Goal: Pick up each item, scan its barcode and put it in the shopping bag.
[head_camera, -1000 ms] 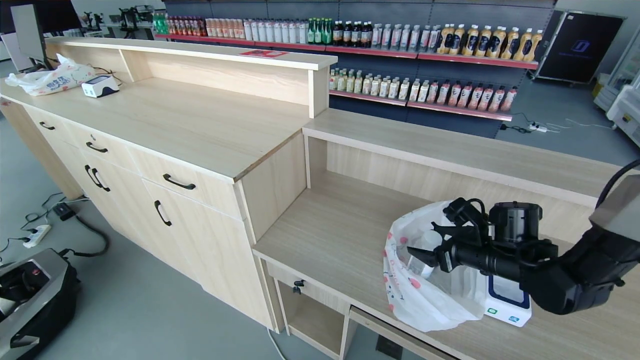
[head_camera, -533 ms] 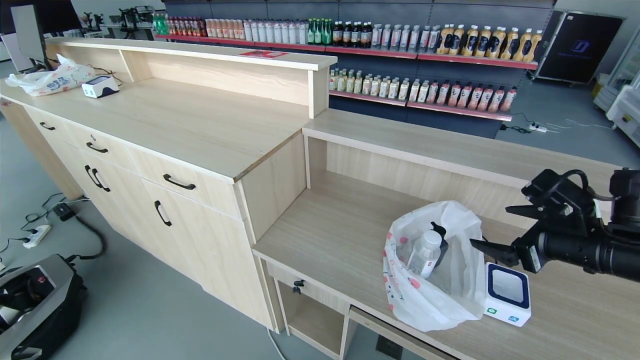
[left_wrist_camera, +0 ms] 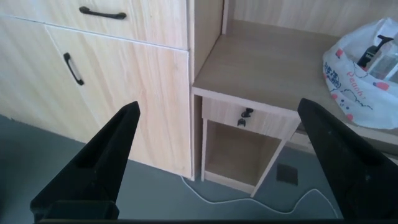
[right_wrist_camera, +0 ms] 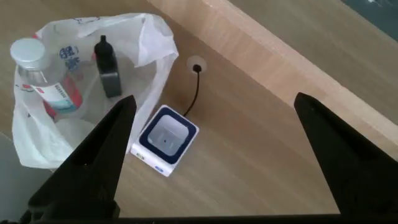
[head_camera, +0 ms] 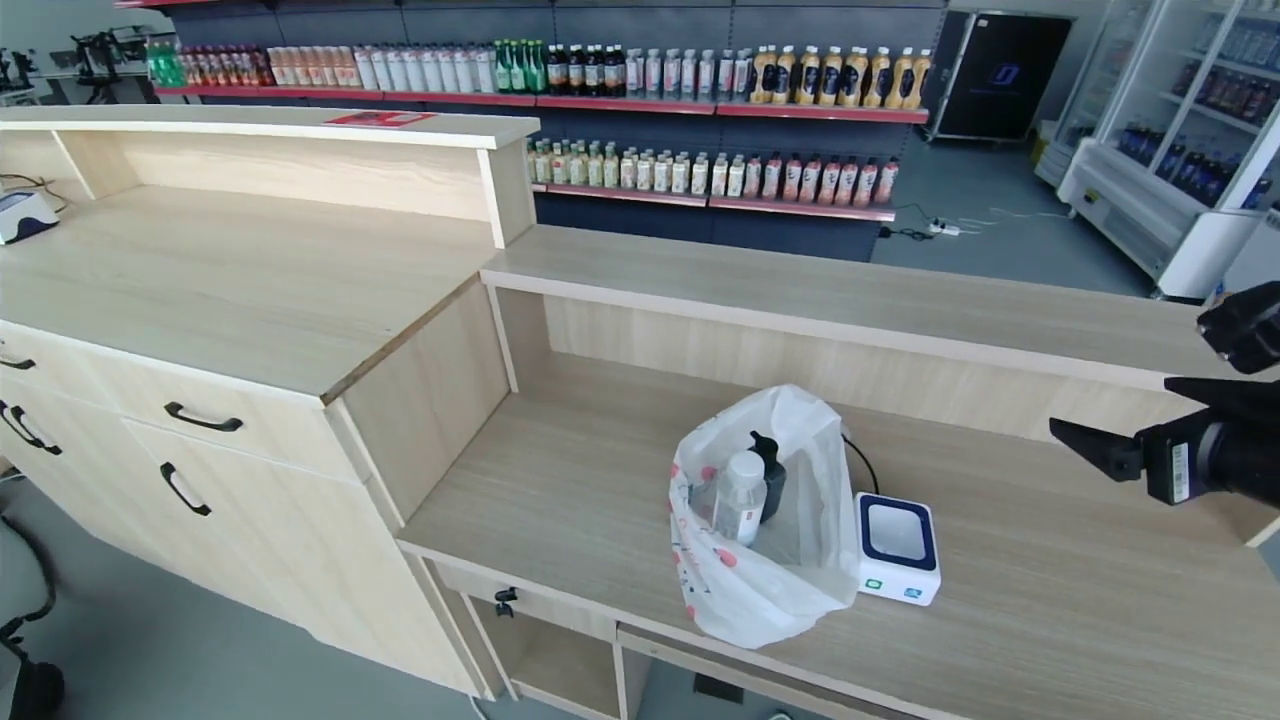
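A white plastic shopping bag (head_camera: pixel 790 570) stands open on the low wooden counter (head_camera: pixel 560 500). Inside it stand a clear bottle with a white cap (head_camera: pixel 740 495) and a black pump bottle (head_camera: pixel 768 475). A white barcode scanner (head_camera: pixel 897 545) touches the bag's right side. My right gripper (head_camera: pixel 1150 420) hangs open and empty over the counter, well to the right of the scanner. From above, the right wrist view shows the scanner (right_wrist_camera: pixel 165 140) between its spread fingers (right_wrist_camera: pixel 87 168), the bag and both bottles off to the left. My left gripper (left_wrist_camera: pixel 217 174) is open, high in front of the counter's drawer.
A raised ledge (head_camera: pixel 850 300) runs behind the low counter. A taller counter (head_camera: pixel 200 290) with drawers stands to the left, with a second scanner (head_camera: pixel 20 215) on it. Shelves of bottles (head_camera: pixel 650 120) line the back wall. The scanner's cable (right_wrist_camera: pixel 194 93) runs into a hole in the counter.
My right gripper has drawn back from the bag's mouth to the right, open and empty. The head camera has turned right, shifting the whole picture left.
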Available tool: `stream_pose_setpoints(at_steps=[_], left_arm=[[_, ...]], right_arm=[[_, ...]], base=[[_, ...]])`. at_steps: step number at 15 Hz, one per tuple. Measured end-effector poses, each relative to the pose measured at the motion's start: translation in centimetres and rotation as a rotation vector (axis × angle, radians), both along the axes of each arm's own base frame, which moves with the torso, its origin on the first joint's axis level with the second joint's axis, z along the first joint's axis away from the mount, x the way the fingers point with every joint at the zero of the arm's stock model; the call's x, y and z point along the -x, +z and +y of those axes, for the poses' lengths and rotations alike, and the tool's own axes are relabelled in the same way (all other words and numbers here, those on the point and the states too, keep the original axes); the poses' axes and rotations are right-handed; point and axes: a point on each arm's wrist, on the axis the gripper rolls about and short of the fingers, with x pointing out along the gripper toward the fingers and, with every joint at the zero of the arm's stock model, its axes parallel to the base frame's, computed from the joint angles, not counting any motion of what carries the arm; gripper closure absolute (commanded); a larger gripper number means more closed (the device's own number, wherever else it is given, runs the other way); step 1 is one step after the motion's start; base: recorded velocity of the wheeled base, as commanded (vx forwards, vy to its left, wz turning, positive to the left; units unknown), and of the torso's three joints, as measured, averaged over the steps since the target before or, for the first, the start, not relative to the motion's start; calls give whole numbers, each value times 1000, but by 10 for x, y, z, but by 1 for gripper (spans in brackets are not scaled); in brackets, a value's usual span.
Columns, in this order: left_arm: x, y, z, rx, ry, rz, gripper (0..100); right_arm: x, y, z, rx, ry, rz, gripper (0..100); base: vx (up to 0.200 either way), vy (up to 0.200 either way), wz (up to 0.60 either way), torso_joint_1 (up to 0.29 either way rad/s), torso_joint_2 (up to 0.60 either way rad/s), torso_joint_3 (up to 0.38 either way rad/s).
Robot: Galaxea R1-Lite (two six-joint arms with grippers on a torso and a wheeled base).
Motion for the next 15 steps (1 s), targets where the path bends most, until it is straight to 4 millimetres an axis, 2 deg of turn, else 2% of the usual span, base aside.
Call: stream_pose_setpoints(at_steps=[2, 5, 11, 15], left_arm=[[0, 0, 0, 0, 0, 0, 0], [0, 0, 0, 0, 0, 0, 0], [0, 0, 0, 0, 0, 0, 0], [0, 0, 0, 0, 0, 0, 0]], right_arm=[[9, -6, -2, -47, -118, 12, 0], [39, -21, -1, -144, -175, 13, 0], [135, -76, 5, -238, -223, 32, 0], [190, -107, 9, -273, -228, 44, 0]], base=[[0, 0, -600, 5, 2, 2], [0, 0, 0, 0, 0, 0], [0, 0, 0, 0, 0, 0], [0, 0, 0, 0, 0, 0]])
